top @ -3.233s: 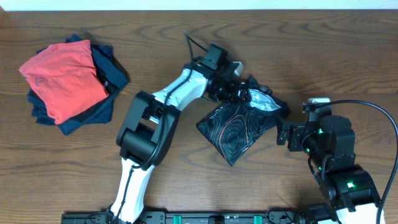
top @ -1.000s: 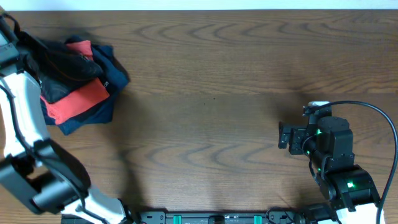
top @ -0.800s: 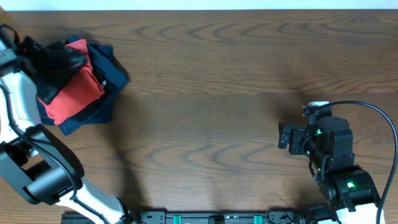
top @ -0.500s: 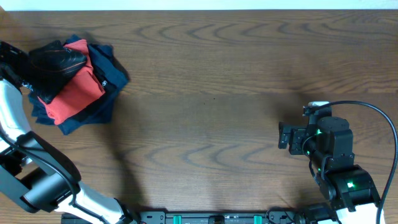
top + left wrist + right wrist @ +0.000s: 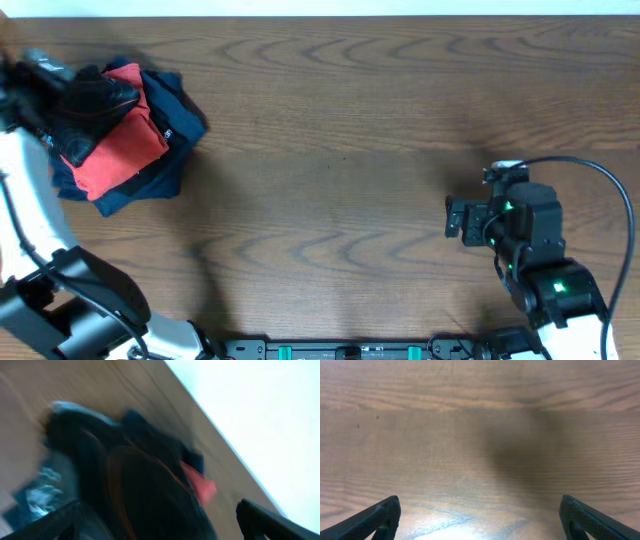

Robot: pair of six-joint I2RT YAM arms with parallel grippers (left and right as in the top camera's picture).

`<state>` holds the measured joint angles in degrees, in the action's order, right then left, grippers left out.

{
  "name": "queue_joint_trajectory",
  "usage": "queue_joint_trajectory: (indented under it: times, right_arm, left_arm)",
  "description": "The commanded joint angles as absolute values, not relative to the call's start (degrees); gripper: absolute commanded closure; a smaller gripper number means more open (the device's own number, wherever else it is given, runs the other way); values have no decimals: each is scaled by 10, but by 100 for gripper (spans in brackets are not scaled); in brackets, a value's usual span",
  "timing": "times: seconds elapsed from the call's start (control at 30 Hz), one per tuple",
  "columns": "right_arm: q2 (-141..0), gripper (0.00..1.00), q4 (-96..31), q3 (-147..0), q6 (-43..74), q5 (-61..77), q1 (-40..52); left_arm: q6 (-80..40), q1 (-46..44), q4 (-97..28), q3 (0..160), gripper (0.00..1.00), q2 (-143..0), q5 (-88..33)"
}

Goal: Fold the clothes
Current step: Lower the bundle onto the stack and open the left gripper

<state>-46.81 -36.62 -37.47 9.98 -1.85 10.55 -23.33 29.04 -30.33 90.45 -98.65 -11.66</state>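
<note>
My left gripper (image 5: 159,510) is released: in the left wrist view its two fingers (image 5: 55,522) stand wide apart at the bottom corners, with nothing pinched between them. Ahead of them, blurred, lies the black jersey (image 5: 90,100), with thin orange lines faintly showing on the dark cloth. From overhead the jersey sits bunched on top of the pile at the far left of the table (image 5: 340,150). It rests on the red garment (image 5: 120,160), which in turn lies on the navy garments (image 5: 175,120) that spread out under and beside it. My left gripper is raised well above the jersey, clear of the cloth. My right gripper (image 5: 480,507) is open too, its fingers spread wide over bare wood and holding nothing. It sits well apart from the pile, near the right side of the table, pointing left.
</note>
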Motion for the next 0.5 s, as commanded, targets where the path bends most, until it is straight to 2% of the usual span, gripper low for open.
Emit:
queue_joint_trajectory:
  times: [0.0,0.3,0.47]
  right_arm:
    - [-492,1,-357,-375,94,15,99]
    - [-533,1,-258,-375,94,19,99]
    - [-533,1,-160,-375,93,-15,99]
  left_arm:
    - [-178,214,-330,909,2,-987,-123]
    - [-137,1,-437,909,2,-988,-68]
    - [-137,-57,-504,909,2,-987,-68]
